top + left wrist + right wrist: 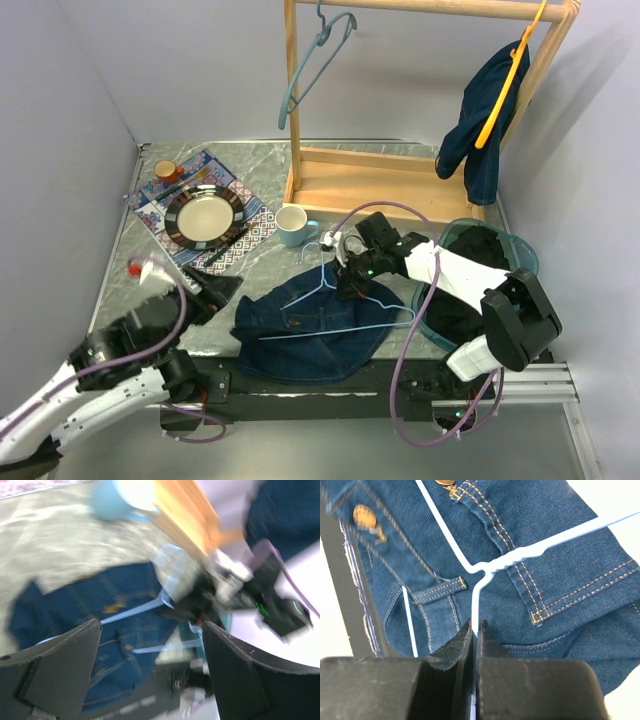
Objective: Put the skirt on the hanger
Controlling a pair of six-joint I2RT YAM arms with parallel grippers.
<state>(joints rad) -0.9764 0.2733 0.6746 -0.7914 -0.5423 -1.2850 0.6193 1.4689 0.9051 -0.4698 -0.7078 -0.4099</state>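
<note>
The blue denim skirt lies flat at the table's near edge. A thin white wire hanger has its left end tucked inside it. My right gripper is shut on the hanger's shoulder wire; the right wrist view shows that gripper pinching the wire just below the hanger's junction, over the skirt. My left gripper stands open just left of the skirt. The blurred left wrist view has this gripper spread wide with nothing between the fingers, the skirt and hanger beyond.
A wooden clothes rack stands at the back, with a blue hanger and a dark garment on a yellow hanger. A teal basin of dark clothes sits right. A light blue cup, a plate and a small orange cup lie left.
</note>
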